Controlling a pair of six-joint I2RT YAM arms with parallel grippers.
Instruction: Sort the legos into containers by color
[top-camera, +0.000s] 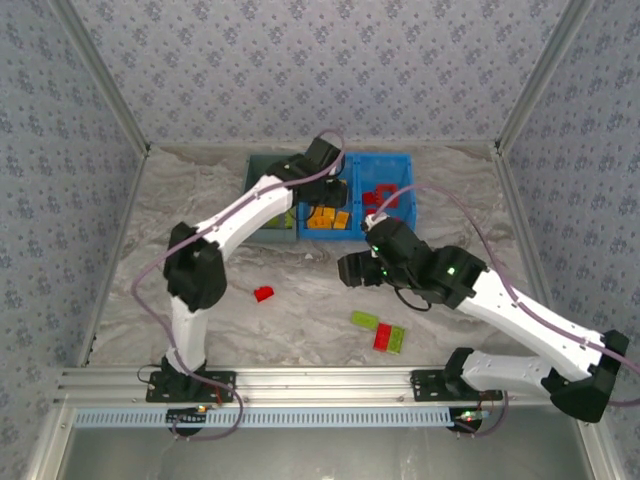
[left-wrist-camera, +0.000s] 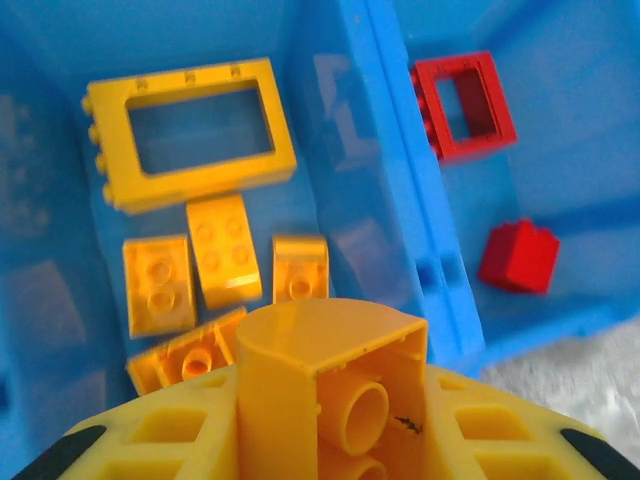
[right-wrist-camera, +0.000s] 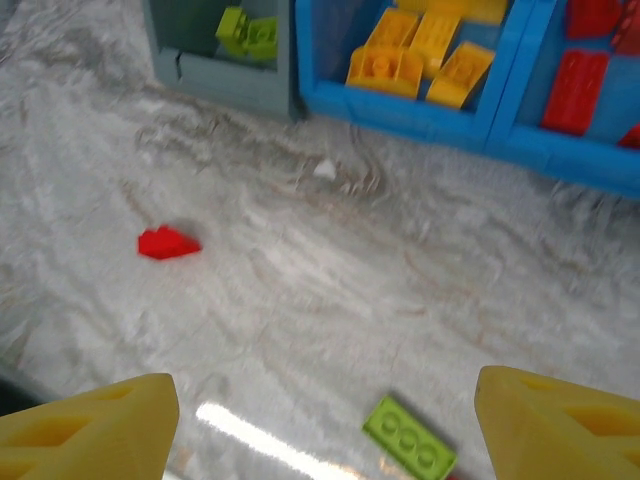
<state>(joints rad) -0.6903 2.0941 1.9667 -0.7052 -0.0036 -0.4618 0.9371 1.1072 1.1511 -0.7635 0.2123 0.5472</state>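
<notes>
An orange-yellow brick (left-wrist-camera: 330, 380) sits clamped in the left hand (left-wrist-camera: 322, 452) over the yellow compartment of the blue tray (left-wrist-camera: 400, 200). The right hand (right-wrist-camera: 320, 425), fingers wide apart and empty, hovers above the worktop (right-wrist-camera: 350, 260). The grey bin (right-wrist-camera: 215, 85) holds green bricks (right-wrist-camera: 248, 30). A red brick (right-wrist-camera: 165, 243) and a lime brick (right-wrist-camera: 410, 437) lie loose on the worktop.

tray (right-wrist-camera: 420, 118) blue | bin (right-wrist-camera: 220, 85) grey | held lego (left-wrist-camera: 330, 380) yellow | loose lego (right-wrist-camera: 165, 243) red | table (top-camera: 300, 300) grey-marbled

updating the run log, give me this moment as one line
left fingers: shut on yellow brick over blue tray, yellow side | right fingers: open above table | loose: red brick, green brick
</notes>
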